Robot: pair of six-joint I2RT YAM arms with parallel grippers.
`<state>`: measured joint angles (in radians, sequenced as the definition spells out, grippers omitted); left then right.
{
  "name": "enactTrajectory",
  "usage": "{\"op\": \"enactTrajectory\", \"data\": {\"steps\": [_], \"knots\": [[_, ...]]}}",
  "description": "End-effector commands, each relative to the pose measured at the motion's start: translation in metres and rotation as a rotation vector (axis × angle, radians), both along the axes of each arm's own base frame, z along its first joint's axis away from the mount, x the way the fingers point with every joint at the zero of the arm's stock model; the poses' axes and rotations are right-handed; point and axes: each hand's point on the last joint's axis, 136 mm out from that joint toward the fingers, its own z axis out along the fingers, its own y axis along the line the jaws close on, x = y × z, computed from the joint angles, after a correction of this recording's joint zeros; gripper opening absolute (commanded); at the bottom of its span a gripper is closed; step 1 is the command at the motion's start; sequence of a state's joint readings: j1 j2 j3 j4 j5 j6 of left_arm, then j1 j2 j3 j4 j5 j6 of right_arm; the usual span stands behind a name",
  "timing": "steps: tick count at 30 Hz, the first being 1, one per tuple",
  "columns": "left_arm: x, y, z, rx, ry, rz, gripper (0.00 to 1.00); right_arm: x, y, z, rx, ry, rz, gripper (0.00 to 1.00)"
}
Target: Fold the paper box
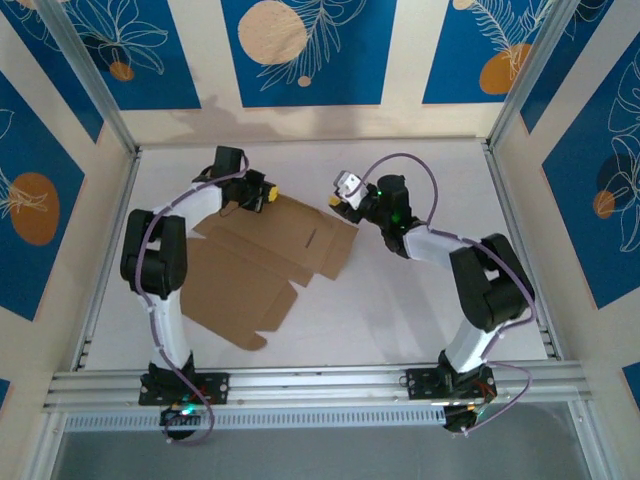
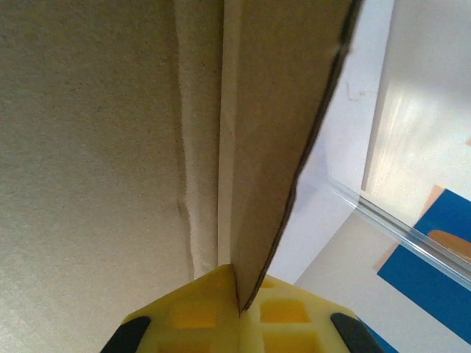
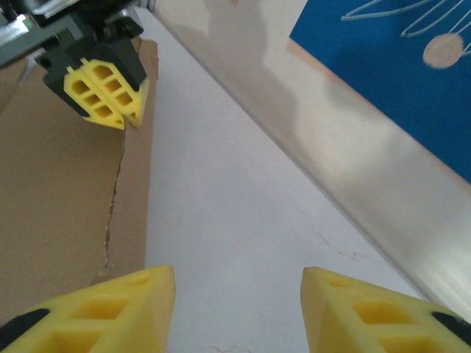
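The paper box (image 1: 270, 265) lies flat on the worktop (image 1: 420, 310), left of centre, long axis running near-left to far-right. My left pincer (image 1: 262, 196) is clamped on its far flap's edge — the nearer arm. My right pincer (image 1: 340, 196) hangs with jaws apart, empty, just off the far-right end — box to its left.

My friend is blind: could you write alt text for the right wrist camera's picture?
At top left, the left gripper is pinched shut on the edge of a brown cardboard box. At the bottom, the right gripper stands open above the white table, a blue wall panel beyond.
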<state>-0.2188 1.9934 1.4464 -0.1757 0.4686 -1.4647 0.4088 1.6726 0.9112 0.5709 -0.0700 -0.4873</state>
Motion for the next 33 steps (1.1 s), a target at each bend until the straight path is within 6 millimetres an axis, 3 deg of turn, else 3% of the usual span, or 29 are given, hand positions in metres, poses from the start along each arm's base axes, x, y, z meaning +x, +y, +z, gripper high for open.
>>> {"op": "enactTrajectory", "data": {"steps": [1, 5, 9, 13, 16, 22, 24, 28, 31, 33], "knots": [[0.003, 0.005, 0.044, -0.045, -0.105, 0.038, 0.0, -0.014, -0.003, 0.032, 0.078, 0.02, -0.019, 0.5], [0.0, 0.005, 0.058, -0.097, -0.153, 0.089, 0.0, -0.022, -0.009, 0.057, 0.235, 0.242, -0.12, 0.48], [-0.002, -0.001, 0.077, -0.168, -0.222, 0.133, 0.0, -0.047, -0.012, 0.074, 0.408, 0.5, -0.188, 0.29], [-0.011, -0.013, 0.092, -0.202, -0.276, 0.145, 0.0, -0.064, -0.039, 0.061, 0.586, 0.77, -0.384, 0.0], [-0.023, -0.024, 0.097, -0.208, -0.318, 0.137, 0.0, -0.076, -0.048, 0.049, 0.738, 1.051, -0.38, 0.0], [-0.044, -0.04, 0.11, -0.23, -0.469, 0.099, 0.0, -0.095, -0.049, 0.028, 0.788, 1.279, -0.434, 0.0], [-0.05, -0.037, 0.111, -0.242, -0.517, 0.116, 0.0, -0.1, -0.052, 0.022, 0.828, 1.375, -0.466, 0.06], [-0.06, -0.033, 0.118, -0.23, -0.587, 0.11, 0.0, -0.112, -0.053, 0.007, 0.829, 1.406, -0.499, 0.11], [-0.069, -0.035, 0.121, -0.209, -0.624, 0.078, 0.0, -0.109, -0.066, -0.014, 0.761, 1.375, -0.615, 0.1], [-0.073, -0.036, 0.122, -0.198, -0.646, 0.063, 0.0, -0.106, -0.065, -0.017, 0.762, 1.363, -0.603, 0.1]]}}
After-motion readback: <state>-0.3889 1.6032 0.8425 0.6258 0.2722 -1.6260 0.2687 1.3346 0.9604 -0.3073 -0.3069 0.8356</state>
